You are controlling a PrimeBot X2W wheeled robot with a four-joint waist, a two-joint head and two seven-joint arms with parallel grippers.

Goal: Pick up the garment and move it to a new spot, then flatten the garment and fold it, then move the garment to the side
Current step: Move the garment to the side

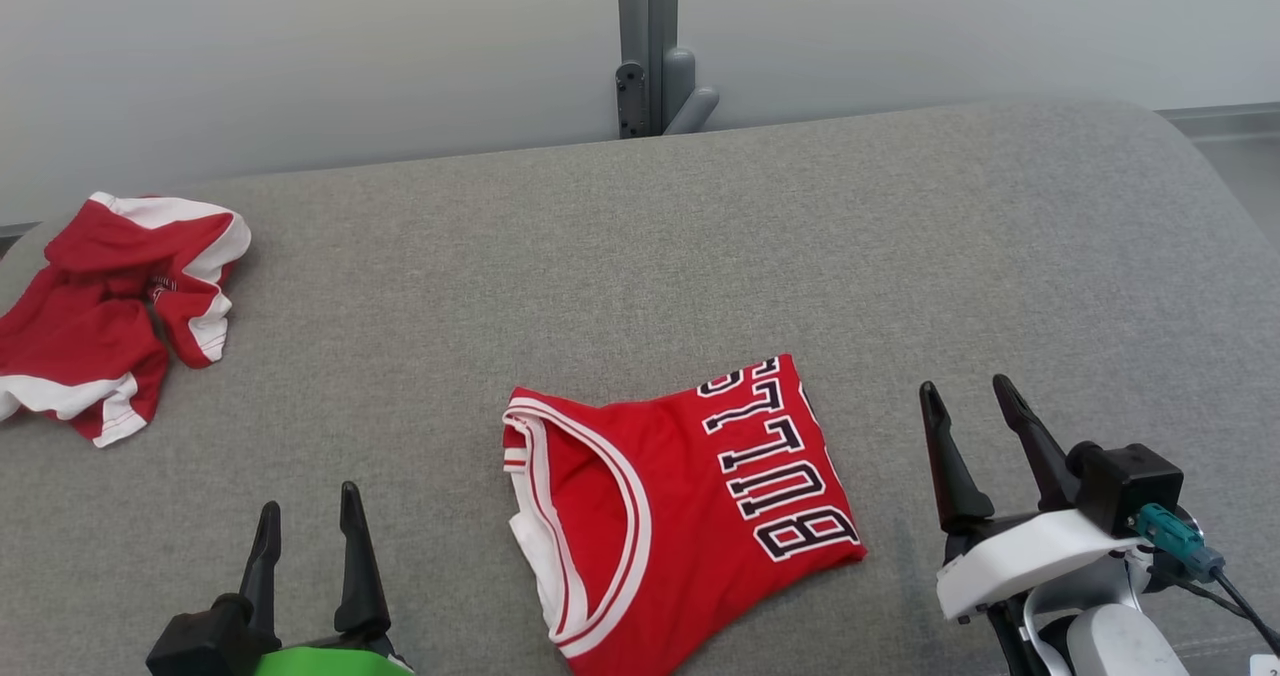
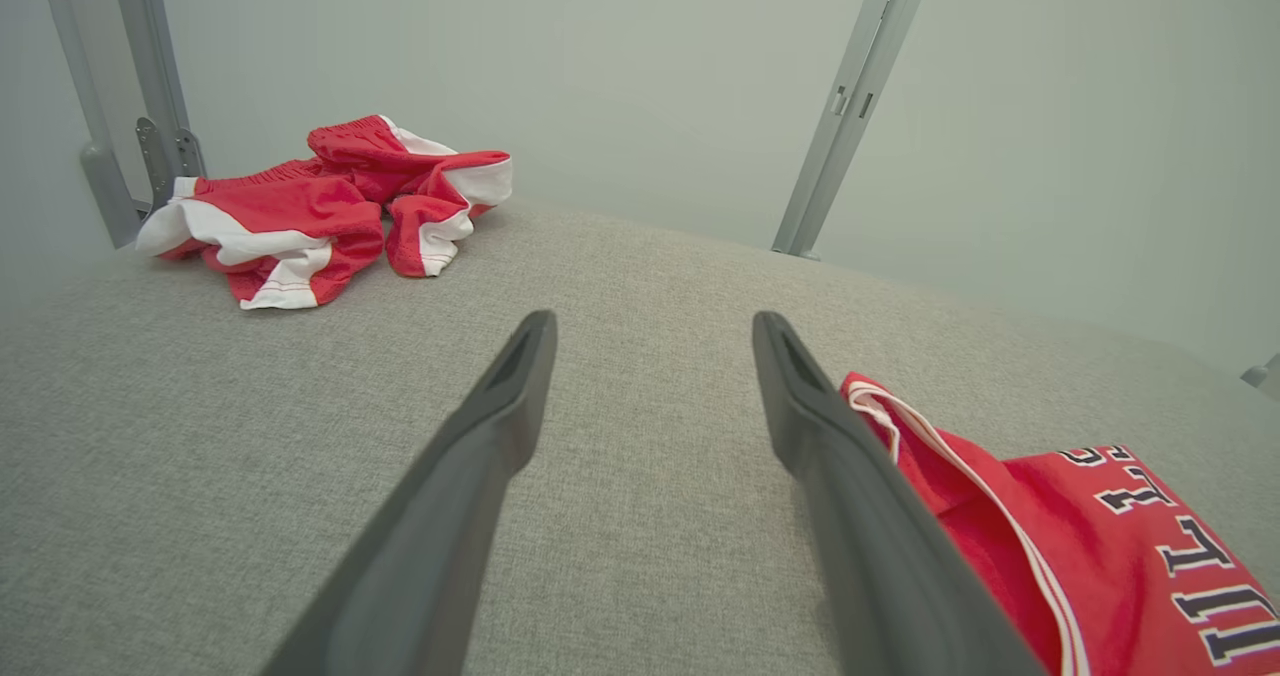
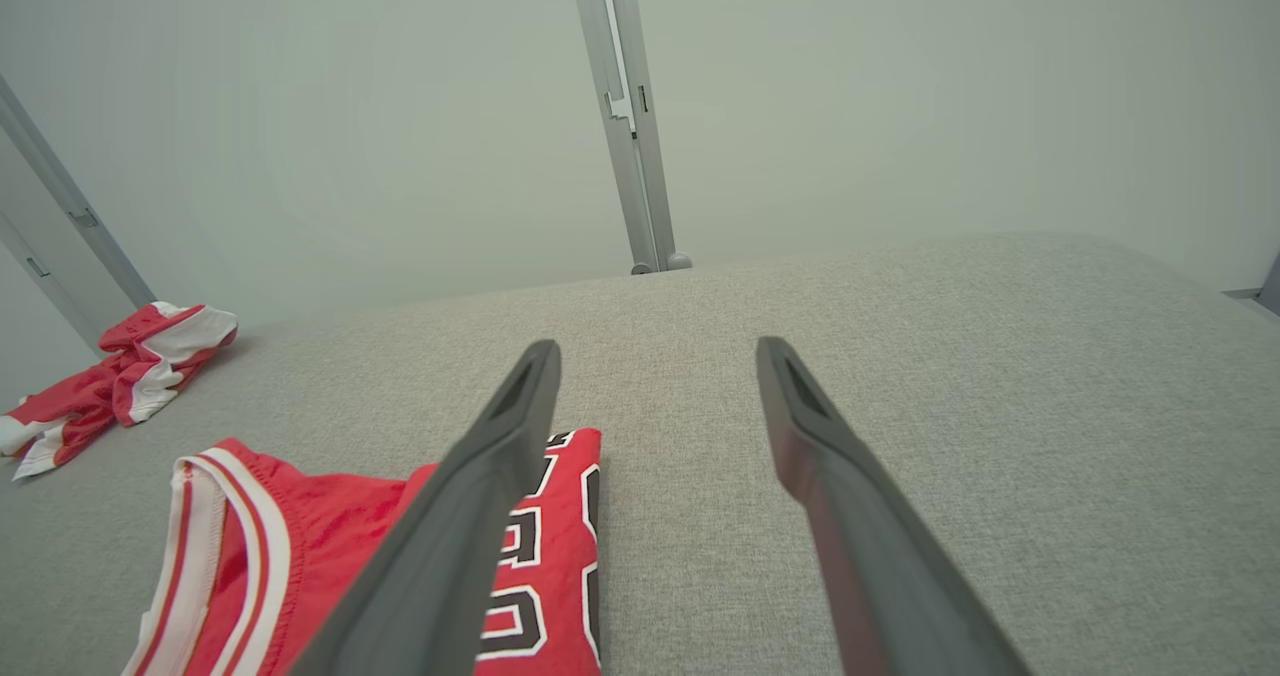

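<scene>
While both arms are held above the grey table (image 1: 640, 256), count: two garments, two grippers. The jersey (image 1: 680, 516) is folded, red, with a white-striped neckline and dark block letters. It lies at the near edge, between the left gripper (image 1: 308, 496) and the right gripper (image 1: 966, 386). Both jaws are apart and empty. The crumpled garment (image 1: 110, 306), red and white, lies well apart at far left.

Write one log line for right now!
jersey: folded, on grey table | left gripper: open, empty | right gripper: open, empty | red shorts: crumpled, far left
</scene>
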